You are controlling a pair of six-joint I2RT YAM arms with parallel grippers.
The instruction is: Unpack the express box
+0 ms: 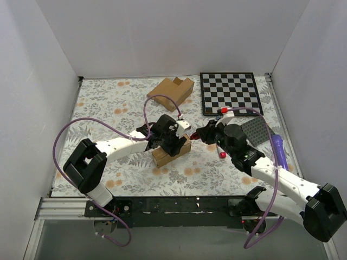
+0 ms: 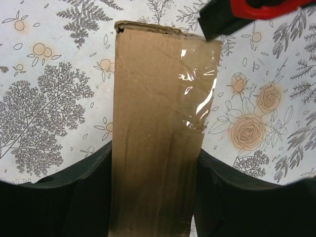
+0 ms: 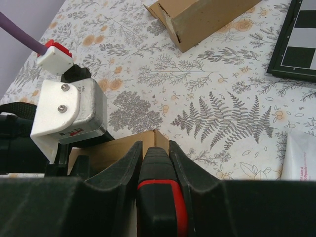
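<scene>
The express box (image 1: 169, 155) is a small brown carton with clear tape, lying on the floral mat. My left gripper (image 1: 172, 142) is closing on it; in the left wrist view the box (image 2: 158, 94) runs between the two black fingers (image 2: 94, 197), with the gripper (image 2: 154, 160) closing on its sides. My right gripper (image 1: 199, 135) is shut on a black and red cutter (image 3: 158, 182). The cutter's tip (image 2: 237, 12) sits at the box's far taped end. In the right wrist view the box (image 3: 116, 150) lies just beyond my right gripper (image 3: 155, 150).
A larger notched cardboard box (image 1: 171, 92) stands at the back, also in the right wrist view (image 3: 202, 17). A checkerboard (image 1: 229, 92) lies back right. A grey patterned pad (image 1: 256, 130), a purple object (image 1: 278, 147), a small red piece (image 1: 222, 155) and a white tube (image 3: 300, 155) lie to the right.
</scene>
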